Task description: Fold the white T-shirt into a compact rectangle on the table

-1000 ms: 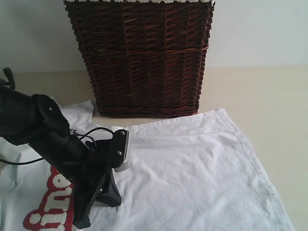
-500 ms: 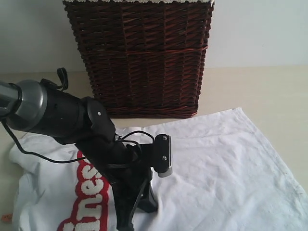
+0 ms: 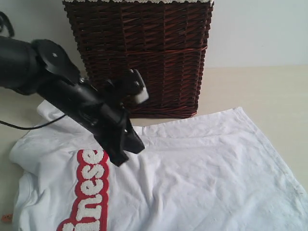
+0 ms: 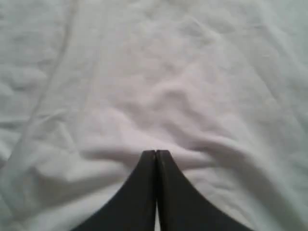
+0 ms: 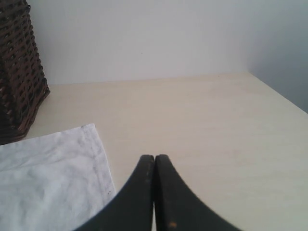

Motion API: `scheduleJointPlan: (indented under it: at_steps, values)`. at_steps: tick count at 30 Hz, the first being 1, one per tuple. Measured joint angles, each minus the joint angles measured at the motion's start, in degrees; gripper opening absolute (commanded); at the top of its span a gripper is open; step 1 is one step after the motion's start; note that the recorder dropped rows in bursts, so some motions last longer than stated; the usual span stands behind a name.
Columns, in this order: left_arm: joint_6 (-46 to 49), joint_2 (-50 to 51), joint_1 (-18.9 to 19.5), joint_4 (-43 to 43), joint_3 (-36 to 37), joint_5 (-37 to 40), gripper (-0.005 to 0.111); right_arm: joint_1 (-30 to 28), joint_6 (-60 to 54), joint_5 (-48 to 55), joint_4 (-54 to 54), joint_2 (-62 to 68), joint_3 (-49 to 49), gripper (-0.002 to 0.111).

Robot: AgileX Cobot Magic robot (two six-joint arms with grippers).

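The white T-shirt [image 3: 202,168] lies spread on the table [image 3: 260,91], with red-outlined lettering [image 3: 89,192] at its near left. A small orange tag [image 3: 6,217] shows at the left edge. My left gripper [image 3: 120,159] is shut, its tip above the cloth just right of the lettering. The left wrist view shows that gripper [image 4: 156,152] with wrinkled white T-shirt [image 4: 159,72] below it and nothing visible between the jaws. My right gripper [image 5: 154,157] is shut over bare table [image 5: 207,120], beside a hemmed corner of the T-shirt [image 5: 53,168]. It is outside the exterior view.
A dark wicker basket [image 3: 144,57] with white lace trim stands at the back, right behind the shirt's far edge and close to the left arm [image 3: 43,72]. The basket's corner [image 5: 17,72] also shows in the right wrist view. A pale wall [image 3: 255,29] closes off the back.
The left arm has swung from low over the shirt's near left up and back toward the basket. The shirt shifted to the right early on, uncovering more of the lettering.
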Motion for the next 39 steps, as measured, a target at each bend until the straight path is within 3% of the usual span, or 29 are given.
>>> scheduleJointPlan:
  at_steps: [6,12,18,21,26,28,35,39]
  values:
    - [-1.4,-5.2,11.2,-0.1,4.3,15.4,0.000,0.0,0.0,0.0,0.0,0.0,0.0,0.000]
    - [1.2,-17.3,18.7,0.3,15.3,16.0,0.000,0.0,0.0,0.0,0.0,0.0,0.0,0.000]
    - [3.6,-27.5,19.5,-0.6,24.6,15.7,0.000,0.0,0.0,0.0,0.0,0.0,0.0,0.000]
    - [10.3,-30.3,19.5,-0.8,30.1,16.8,0.000,0.0,0.0,0.0,0.0,0.0,0.0,0.000]
    - [38.4,-35.3,19.5,-0.8,39.6,17.2,0.002,0.0,0.0,0.0,0.0,0.0,0.0,0.000]
    - [43.9,-36.4,19.5,-0.8,42.1,16.8,0.008,0.0,0.0,0.0,0.0,0.0,0.0,0.000]
    - [48.3,-35.8,19.5,3.6,44.4,8.9,0.030,0.0,0.0,0.0,0.0,0.0,0.0,0.000]
    - [48.4,-32.3,19.5,8.7,44.6,5.2,0.031,0.0,0.0,0.0,0.0,0.0,0.0,0.000]
